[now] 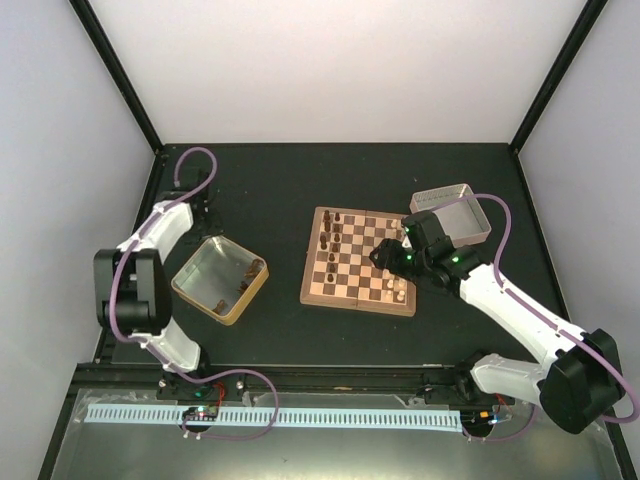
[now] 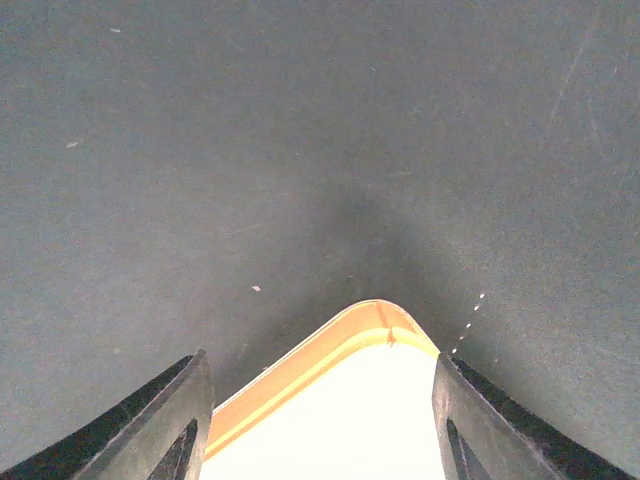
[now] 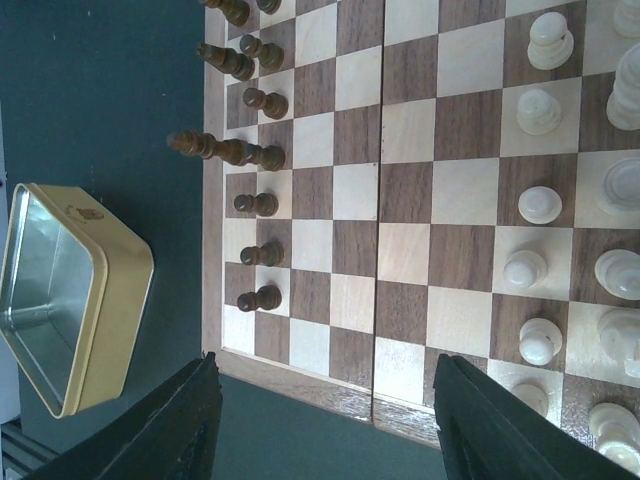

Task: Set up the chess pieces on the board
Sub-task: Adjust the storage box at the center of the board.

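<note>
Dark pcs (image 1: 333,235) stood along the board's (image 1: 358,303) tin-side edge; more lay in the gold tin (image 1: 247,298). Step, prob.: fetch. L jaws wide, empty, over tin corner. R jaws wide, empty, above board. Next move called for L to drop onto one pc.

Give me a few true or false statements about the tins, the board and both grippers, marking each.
The gold tin lies on the table left of the board. True.
The right gripper holds a cream piece. False: it is open and empty above the board.
Dark chess pieces stand along one edge of the board. True.
The silver tin sits on the board. False: it is off it, on the table.
The left gripper is shut. False: it is open, over the gold tin's corner.
</note>
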Motion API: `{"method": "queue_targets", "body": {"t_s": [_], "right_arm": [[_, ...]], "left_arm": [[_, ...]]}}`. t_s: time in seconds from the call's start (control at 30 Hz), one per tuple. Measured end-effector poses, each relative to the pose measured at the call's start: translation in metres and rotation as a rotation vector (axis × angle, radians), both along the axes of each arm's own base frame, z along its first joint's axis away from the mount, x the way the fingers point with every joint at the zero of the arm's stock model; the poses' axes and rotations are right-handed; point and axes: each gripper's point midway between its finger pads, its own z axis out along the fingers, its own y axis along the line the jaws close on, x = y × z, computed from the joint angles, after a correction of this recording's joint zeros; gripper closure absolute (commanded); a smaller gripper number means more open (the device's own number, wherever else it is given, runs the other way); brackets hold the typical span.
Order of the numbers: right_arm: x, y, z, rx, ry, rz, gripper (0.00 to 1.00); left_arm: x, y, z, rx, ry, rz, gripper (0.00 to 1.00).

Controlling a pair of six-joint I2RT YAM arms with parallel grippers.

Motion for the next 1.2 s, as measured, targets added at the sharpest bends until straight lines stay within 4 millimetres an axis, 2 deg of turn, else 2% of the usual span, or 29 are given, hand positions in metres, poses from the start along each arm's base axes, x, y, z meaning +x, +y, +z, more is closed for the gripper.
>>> {"method": "queue_targets", "body": {"t_s": [0.1, 0.2, 0.47, 0.67, 0.9, 1.2], "right_arm": [[0.000, 0.000, 0.000, 0.002, 0.001, 0.003, 0.42], [-0.001, 0.001, 0.000, 0.004, 0.003, 0.005, 0.42], [-0.002, 0.003, 0.001, 0.012, 0.007, 0.017, 0.43], [-0.003, 0.003, 0.001, 0.014, 0.006, 0.018, 0.43], [-0.003, 0.003, 0.001, 0.014, 0.007, 0.017, 0.43], [-0.003, 0.004, 0.000, 0.015, 0.013, 0.023, 0.43]], "left_arm": [[-0.006, 0.008, 0.019, -0.028, -0.058, 0.042, 0.38], [-0.012, 0.008, 0.024, -0.054, -0.075, 0.052, 0.38], [-0.029, 0.004, -0.007, -0.093, 0.021, 0.046, 0.48], [-0.025, 0.008, -0.018, -0.090, 0.054, 0.046, 0.46], [-0.024, 0.011, -0.031, -0.077, 0.090, 0.046, 0.67], [-0.028, 0.009, -0.033, -0.088, 0.105, 0.053, 0.79]]}}
